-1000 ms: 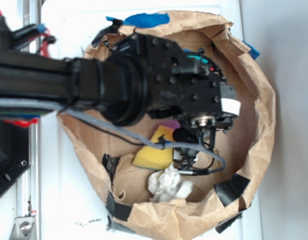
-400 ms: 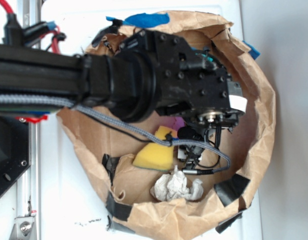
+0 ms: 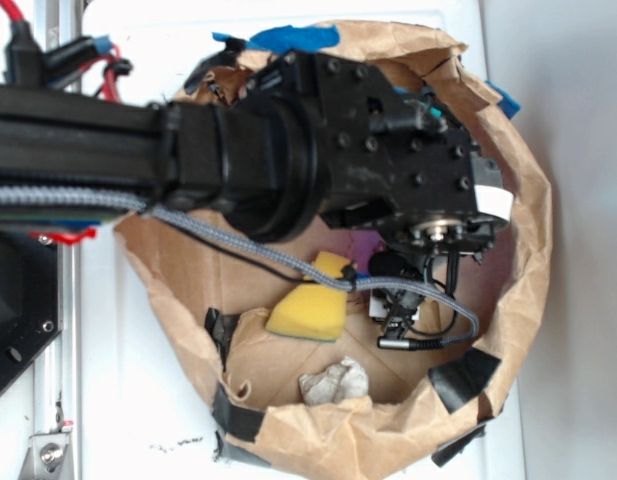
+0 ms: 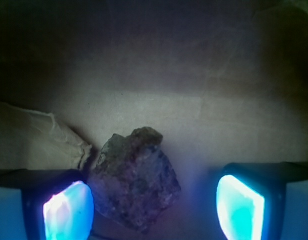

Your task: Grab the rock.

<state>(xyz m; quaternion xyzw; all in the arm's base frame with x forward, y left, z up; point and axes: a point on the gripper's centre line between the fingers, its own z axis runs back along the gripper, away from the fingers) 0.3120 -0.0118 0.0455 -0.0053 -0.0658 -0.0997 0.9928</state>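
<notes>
Looking down from the exterior view, the black arm [image 3: 288,150] reaches in from nine o'clock over a ring of crumpled brown paper [image 3: 528,230], its wrist covering the middle; a yellow sponge [image 3: 310,308] lies at about six o'clock of the wrist and a pale crumpled wad [image 3: 333,382] farther toward six, but the rock cannot be made out here, nor can the fingers. In the wrist view the gripper [image 4: 154,200] is spread wide and holds nothing, its glowing pads [image 4: 69,210] at seven and five o'clock. The rock [image 4: 135,180] sits on the paper floor between them, off-centre, just beside the seven-o'clock pad and well clear of the other. Its long axis runs from about eleven to five o'clock, narrower end toward eleven. Closing probably calls for a small shift toward nine o'clock first.
</notes>
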